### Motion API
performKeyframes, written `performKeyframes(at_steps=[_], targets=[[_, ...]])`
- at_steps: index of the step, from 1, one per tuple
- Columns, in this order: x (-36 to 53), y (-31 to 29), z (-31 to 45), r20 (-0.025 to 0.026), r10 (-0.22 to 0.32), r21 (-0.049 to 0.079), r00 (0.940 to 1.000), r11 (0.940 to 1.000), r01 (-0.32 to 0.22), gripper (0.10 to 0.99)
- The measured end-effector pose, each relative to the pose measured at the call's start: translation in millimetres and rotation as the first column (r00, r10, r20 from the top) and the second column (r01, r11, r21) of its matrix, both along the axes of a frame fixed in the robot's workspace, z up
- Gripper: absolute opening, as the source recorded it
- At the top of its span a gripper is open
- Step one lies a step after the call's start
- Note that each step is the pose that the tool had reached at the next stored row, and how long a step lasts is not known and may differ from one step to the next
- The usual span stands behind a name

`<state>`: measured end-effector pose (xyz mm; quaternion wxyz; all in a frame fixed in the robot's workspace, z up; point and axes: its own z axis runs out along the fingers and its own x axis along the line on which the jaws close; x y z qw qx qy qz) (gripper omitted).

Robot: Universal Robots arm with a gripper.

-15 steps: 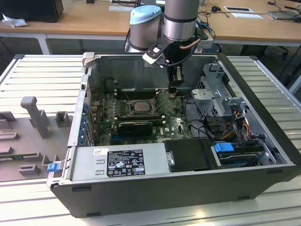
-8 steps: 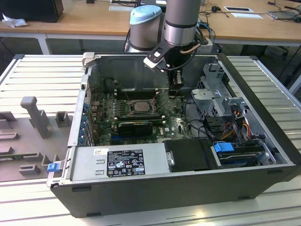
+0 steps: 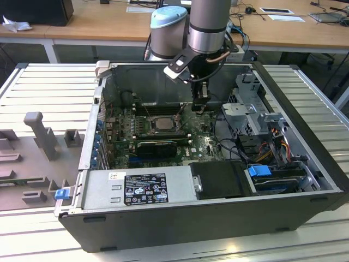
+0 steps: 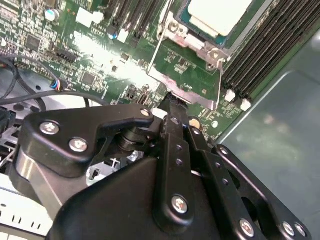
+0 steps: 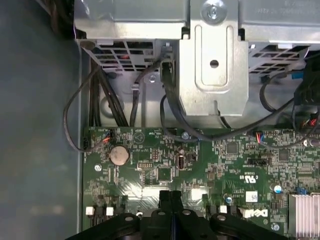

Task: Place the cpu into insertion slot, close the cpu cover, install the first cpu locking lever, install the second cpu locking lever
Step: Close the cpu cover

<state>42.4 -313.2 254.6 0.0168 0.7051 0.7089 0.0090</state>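
Silver-grey, the cpu (image 3: 162, 123) lies in the insertion slot (image 3: 146, 126) on the green motherboard (image 3: 204, 144). We see our gripper (image 3: 200, 108) just beside it, toward the exterior view's right, its fingers (image 5: 164, 200) pressed together, gripping nothing.

The board (image 3: 202, 143) is green, speckled with small dark chips, the cpu (image 4: 220, 14) pale silver-grey inside its dull silver cpu cover (image 4: 175, 29), the gripper (image 4: 172, 102) matte black with bright screw heads, the case (image 3: 180, 218) dark grey, the drive cage (image 5: 214, 65) bare silver, and one tab (image 3: 259, 170) blue.
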Motion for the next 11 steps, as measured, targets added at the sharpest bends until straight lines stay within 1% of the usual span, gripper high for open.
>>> performKeyframes(at_steps=[5,7,9,11], targets=[[-8.6,0.0,-0.2,0.0000,0.000,0.000,1.0000,1.0000,0.000,0.106],[-13.4,0.0,-0.6,0.0001,0.000,0.000,1.0000,1.0000,0.000,0.106],[-21.5,0.0,-1.1,0.0000,0.000,0.000,1.0000,1.0000,0.000,0.106],[-24.7,0.0,-1.3,0.0000,0.000,0.000,1.0000,1.0000,0.000,0.106]])
